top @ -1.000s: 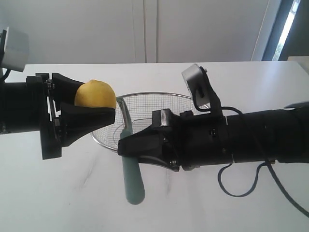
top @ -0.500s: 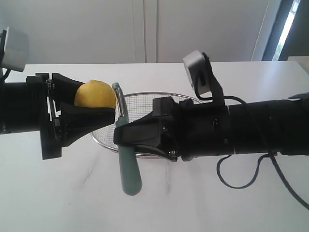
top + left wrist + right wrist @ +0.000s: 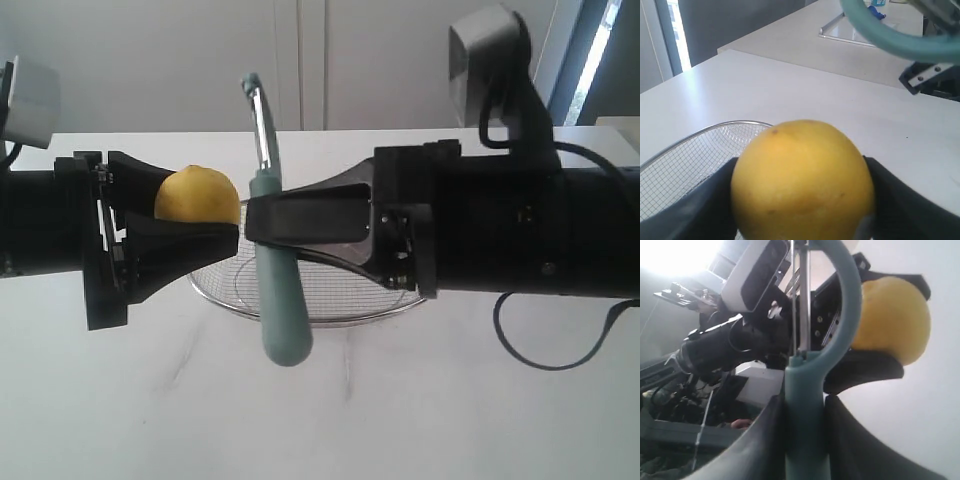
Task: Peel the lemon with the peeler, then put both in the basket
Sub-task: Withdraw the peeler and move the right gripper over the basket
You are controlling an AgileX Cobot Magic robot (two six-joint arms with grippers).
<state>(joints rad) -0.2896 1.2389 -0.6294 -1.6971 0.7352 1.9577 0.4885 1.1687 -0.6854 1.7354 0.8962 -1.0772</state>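
- The left gripper [image 3: 205,215] reached in from the left side of the exterior view; its two black fingers [image 3: 900,200] pinched the lemon [image 3: 198,195] between them, one on each side of the fruit.
- The lemon [image 3: 802,180] was held in the air above the white table [image 3: 150,400], near the left edge of the basket [image 3: 340,318]; its skin looked whole and yellow on the sides that showed.
- The right gripper [image 3: 262,222] reached in from the right; its fingers [image 3: 760,440] were pressed on the handle of the peeler [image 3: 283,310], just under the blade head.
- The peeler [image 3: 805,405] stood nearly upright, blade end up and rounded handle end down; its blade rose above the top of the lemon [image 3: 892,320].
- The peeler sat just beside the lemon, on the side away from the left arm; whether the two touched could not be told.
- The basket [image 3: 695,150] rested on the table behind and below both grippers; the peeler handle [image 3: 890,40] hung in front of its near rim in the exterior view.
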